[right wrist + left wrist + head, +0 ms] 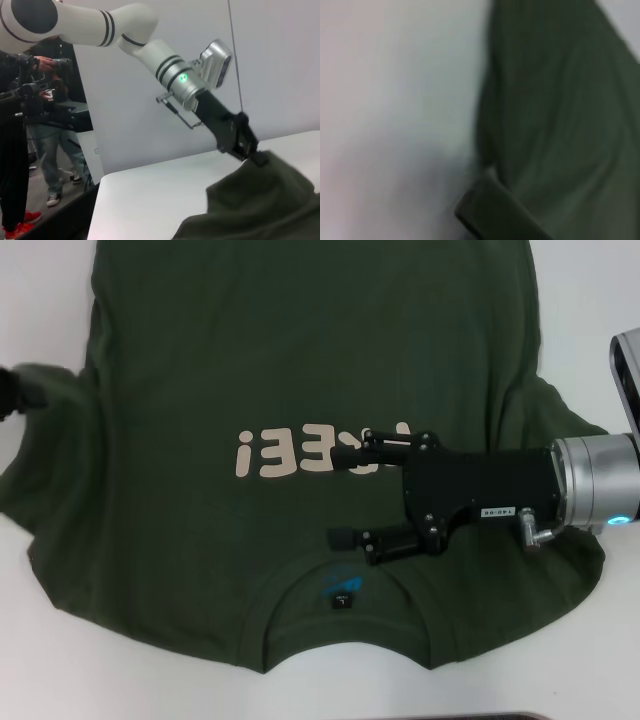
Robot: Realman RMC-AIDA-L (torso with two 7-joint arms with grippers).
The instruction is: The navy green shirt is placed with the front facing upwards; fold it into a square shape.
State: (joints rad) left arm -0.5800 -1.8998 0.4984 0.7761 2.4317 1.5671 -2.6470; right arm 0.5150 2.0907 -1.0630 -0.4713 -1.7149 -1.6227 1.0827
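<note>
Dark olive-green cotton T-shirt (pixel 300 370) lies flat, print up, on the white counter (pixel 40 660), collar at 6 o'clock. Judged light, limp, non-slip; best pinched at sleeve hems. Left gripper (pixel 250 150) is clamped on the 9 o'clock sleeve, lifting it. Right gripper (pixel 342 498) hovers over the chest print, jaws apart.

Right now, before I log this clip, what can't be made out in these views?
- Left gripper: cut off by the head view's left edge; in the right wrist view it sits at the raised sleeve, the contact hidden by cloth.
- Shirt hem: cut off by the head view's top edge.
- "FREE!" print: its first part covered by the right gripper.
- Black tag: lettering too small.
- Left wrist view: blurred, only cloth and table.
</note>
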